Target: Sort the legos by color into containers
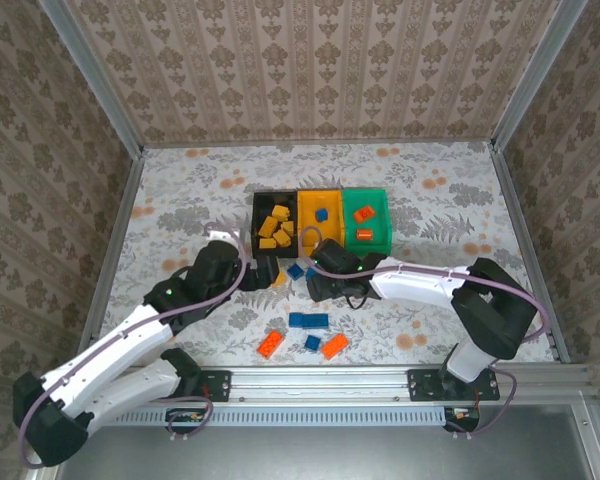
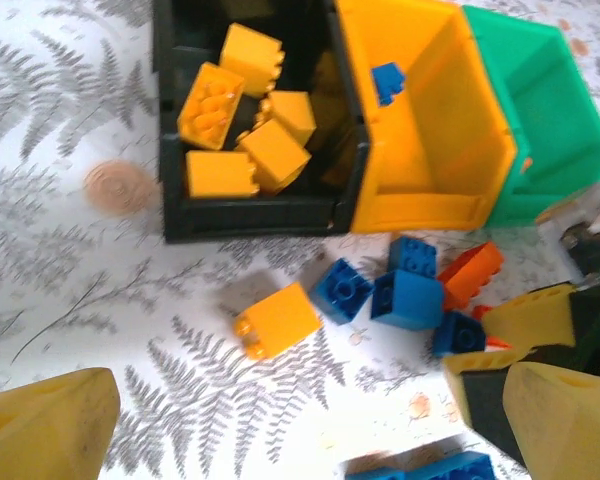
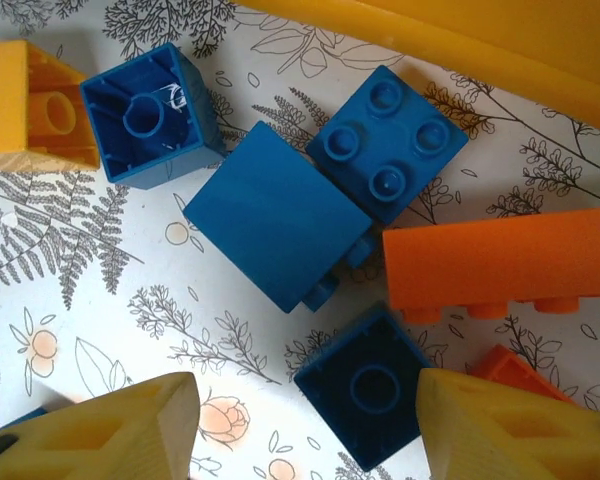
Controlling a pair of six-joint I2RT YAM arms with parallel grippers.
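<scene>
Caught right gripper (image 3: 305, 432) half-open astride small upturned blue plastic brick (image 3: 365, 388), clamping nothing yet. Seemed light, rigid, slick; figured pinching flat side walls best.

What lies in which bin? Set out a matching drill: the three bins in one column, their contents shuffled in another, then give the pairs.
Column one:
1. black bin
2. yellow bin
3. green bin

Column two:
A. a blue brick
B. red-orange bricks
C. yellow-orange bricks

Pairs: 1-C, 2-A, 3-B.
</scene>
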